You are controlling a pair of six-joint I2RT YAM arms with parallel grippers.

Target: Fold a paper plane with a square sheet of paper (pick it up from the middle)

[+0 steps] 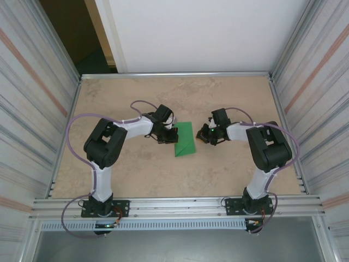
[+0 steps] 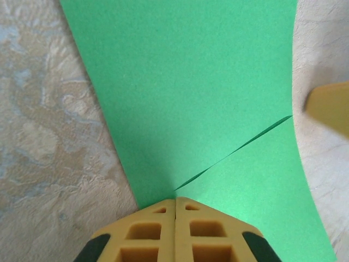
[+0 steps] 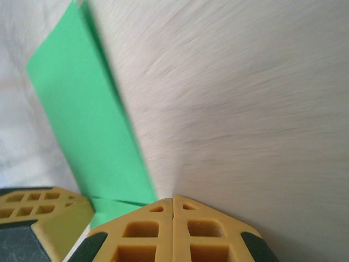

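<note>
A: Beige mottled table (image 1: 131,174), striped walls (image 1: 32,109) left and right, white panel (image 1: 207,33) at top of frame. Where's the sheet?

B: Centre of the top view. The green paper (image 1: 184,140) lies flat and is folded, with one flap edge running diagonally across it. It sits between the two arms' tools.

A: State of the left gripper (image 1: 171,135)?

B: It's at the paper's left edge. In the left wrist view both fingers (image 2: 144,234) are pressed together with no gap. The tips are at bottom centre, right where the flap edge meets the paper's border. Can't tell if any paper is pinched between them.

A: And the right gripper (image 1: 204,136)?

B: Just beside the paper's right edge; touching or not, can't tell. In the right wrist view the jaws are clenched with nothing between them, tips over bare table. The green strip runs from upper left to lower centre, and that view is partly blurred.
</note>
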